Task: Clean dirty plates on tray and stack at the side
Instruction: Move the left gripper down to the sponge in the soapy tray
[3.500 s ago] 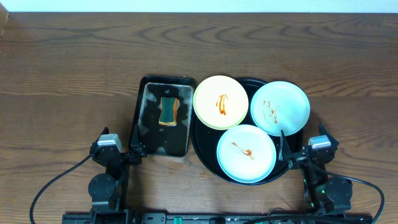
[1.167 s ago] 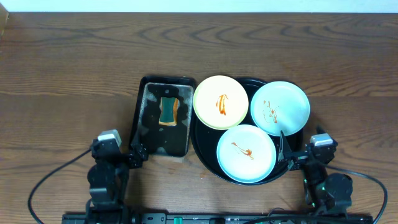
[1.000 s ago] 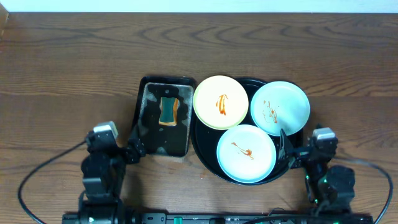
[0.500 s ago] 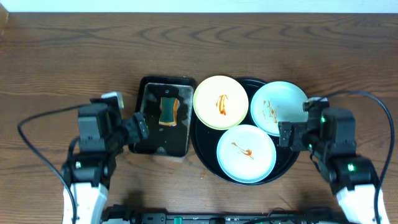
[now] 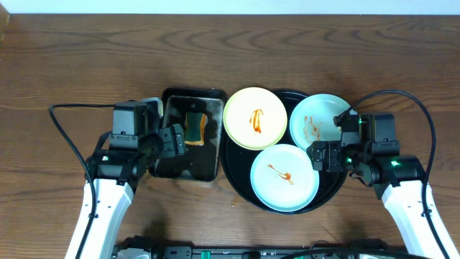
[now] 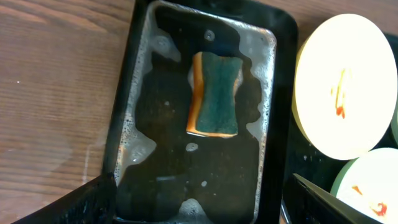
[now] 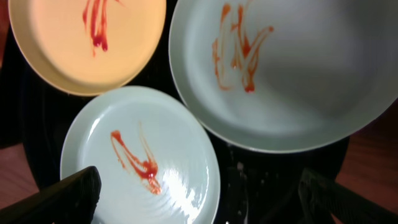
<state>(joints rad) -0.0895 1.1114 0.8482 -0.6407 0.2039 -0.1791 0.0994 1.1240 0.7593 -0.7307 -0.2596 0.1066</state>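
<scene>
Table (image 5: 86, 65): dark wood grain, fills the overhead view. A pale strip along its far edge is all that shows of the room (wall or floor, cannot tell). No stack at the side yet.

Tray (image 5: 234, 180): glossy black, right of centre, carrying all three plates. By my reading, cleaning has not begun.

Pan (image 5: 194, 164): rectangular, just beside the tray on its left, with shallow sudsy water inside. Presumably it sits there as a wash station within the left arm's reach.

Plates: yellow plate (image 5: 255, 118) far-left on the tray, far mint plate (image 5: 310, 115) far-right, near mint plate (image 5: 284, 178) in front, packed close together.

Left gripper (image 6: 208, 200): jaws spread wide, empty, hovering over the pan's left side in line with the sponge, which is likely the first pick.

Right gripper (image 7: 205, 196): jaws spread, empty, above where the two mint plates meet. It is probably placed to steady or lift one.

Sponge (image 6: 214, 93): green scrub face up, orange beneath, lying wet in the pan's far half.

Sauce (image 7: 239, 56): orange-red streaks on every plate.
</scene>
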